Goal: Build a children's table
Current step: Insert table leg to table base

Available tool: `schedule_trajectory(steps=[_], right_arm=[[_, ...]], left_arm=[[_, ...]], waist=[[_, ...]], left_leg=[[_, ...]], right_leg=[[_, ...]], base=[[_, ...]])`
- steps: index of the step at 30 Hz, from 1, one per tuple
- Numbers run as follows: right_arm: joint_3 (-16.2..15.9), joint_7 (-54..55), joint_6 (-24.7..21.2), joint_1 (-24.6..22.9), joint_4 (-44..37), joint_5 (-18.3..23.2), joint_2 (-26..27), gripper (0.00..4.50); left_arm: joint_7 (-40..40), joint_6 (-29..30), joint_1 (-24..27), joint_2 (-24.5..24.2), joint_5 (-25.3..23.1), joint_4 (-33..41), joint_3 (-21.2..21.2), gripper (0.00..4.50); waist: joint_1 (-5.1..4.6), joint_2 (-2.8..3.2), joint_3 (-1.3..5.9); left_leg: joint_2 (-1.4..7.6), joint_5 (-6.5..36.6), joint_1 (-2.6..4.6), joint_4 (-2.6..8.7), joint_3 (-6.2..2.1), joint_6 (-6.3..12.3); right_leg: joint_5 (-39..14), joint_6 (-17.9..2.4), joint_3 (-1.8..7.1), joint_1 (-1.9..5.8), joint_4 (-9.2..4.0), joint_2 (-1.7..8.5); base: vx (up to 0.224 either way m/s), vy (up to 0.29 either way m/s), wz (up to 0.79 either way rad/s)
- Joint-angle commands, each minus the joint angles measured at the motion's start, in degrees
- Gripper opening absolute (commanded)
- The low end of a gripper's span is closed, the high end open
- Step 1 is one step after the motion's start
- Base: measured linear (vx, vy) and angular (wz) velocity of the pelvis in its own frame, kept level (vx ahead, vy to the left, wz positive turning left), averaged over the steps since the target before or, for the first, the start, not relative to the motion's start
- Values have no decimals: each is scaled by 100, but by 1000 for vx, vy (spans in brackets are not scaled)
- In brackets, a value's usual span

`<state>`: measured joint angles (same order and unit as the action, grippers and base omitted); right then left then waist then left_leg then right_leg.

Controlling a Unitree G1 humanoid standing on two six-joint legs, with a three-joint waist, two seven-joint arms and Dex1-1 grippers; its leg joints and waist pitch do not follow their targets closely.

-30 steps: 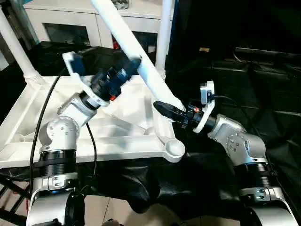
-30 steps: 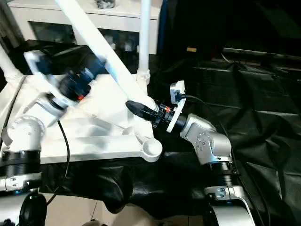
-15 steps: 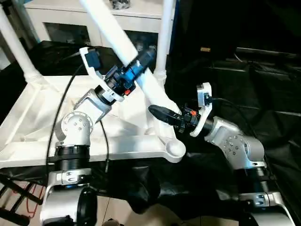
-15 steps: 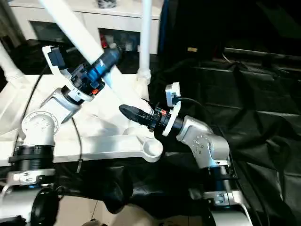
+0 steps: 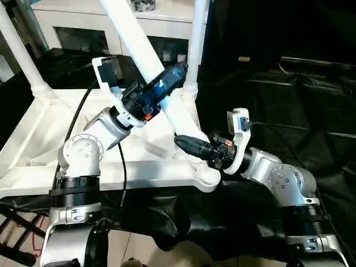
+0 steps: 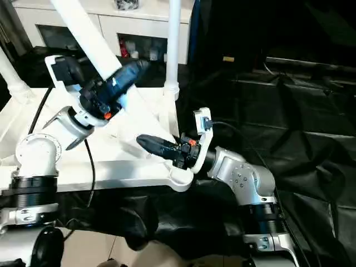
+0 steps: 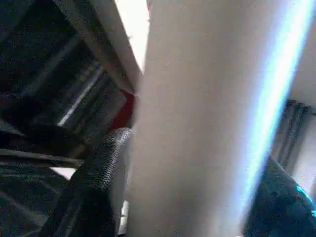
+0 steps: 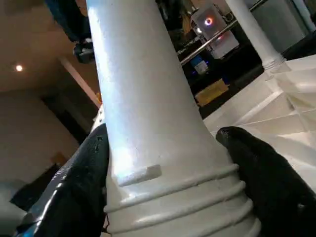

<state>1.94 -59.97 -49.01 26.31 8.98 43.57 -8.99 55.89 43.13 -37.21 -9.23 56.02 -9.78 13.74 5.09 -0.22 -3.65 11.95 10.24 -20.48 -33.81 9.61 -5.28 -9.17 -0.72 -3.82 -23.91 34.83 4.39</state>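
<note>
Tabletop (image 5: 33, 139) lies underside up; tilted leg (image 5: 167, 103) held two-handed for socketing. Left gripper (image 5: 167, 83) clasps mid-shaft, steering angle. Right gripper (image 5: 186, 143) clamps threaded foot (image 8: 182, 197), corner socket (image 5: 207, 177) just below.

A white cabinet (image 5: 78, 22) with glass doors (image 5: 83, 39) stands at the back, small dark items behind the glass and a little grey clutter (image 5: 143, 5) on its top. Black cloth (image 5: 289, 111) lies crumpled over the right side and hangs in folds over the near edge. A pale tiled floor (image 5: 167, 257) shows at the bottom. A small yellowish label (image 5: 242, 58) lies on the dark background at right. A red cord (image 5: 33, 245) trails by black bars at lower left.
</note>
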Motion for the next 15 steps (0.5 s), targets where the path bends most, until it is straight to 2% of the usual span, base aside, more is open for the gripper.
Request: schedule_trajectory(steps=[1, 8, 14, 15], right_arm=[[98, 51, -74, 22, -75, 123, -18, 300], [84, 94, -79, 17, -125, 143, -31, 300], [46, 163, 23, 44, -138, 56, -76, 300], [52, 159, 14, 51, -129, 73, -78, 335]], left_arm=[[70, 125, -93, -61, 129, 129, -8, 271], [-58, 85, -89, -30, 102, 155, 9, 214], [-187, -12, -134, -33, 8, 109, -15, 200], [-198, -32, -141, -37, -21, 98, -18, 199]], waist=[[10, 55, 431], [5, 59, 423], [8, 51, 431], [5, 53, 431]], left_leg=[[37, 1156, 7, 388, 20, -37], [36, 1177, 3, 389, 19, -45], [37, 1138, 5, 389, 18, -69], [38, 1143, 6, 386, 21, -66]], right_leg=[[-1632, -975, 202, 365, -436, 253], [-1742, -912, 196, 370, -461, 260], [-1640, -933, 201, 373, -446, 257], [-1624, -943, 202, 371, -445, 257]], base=[[0, 0, 0], [0, 0, 0], [0, 0, 0], [0, 0, 0]])
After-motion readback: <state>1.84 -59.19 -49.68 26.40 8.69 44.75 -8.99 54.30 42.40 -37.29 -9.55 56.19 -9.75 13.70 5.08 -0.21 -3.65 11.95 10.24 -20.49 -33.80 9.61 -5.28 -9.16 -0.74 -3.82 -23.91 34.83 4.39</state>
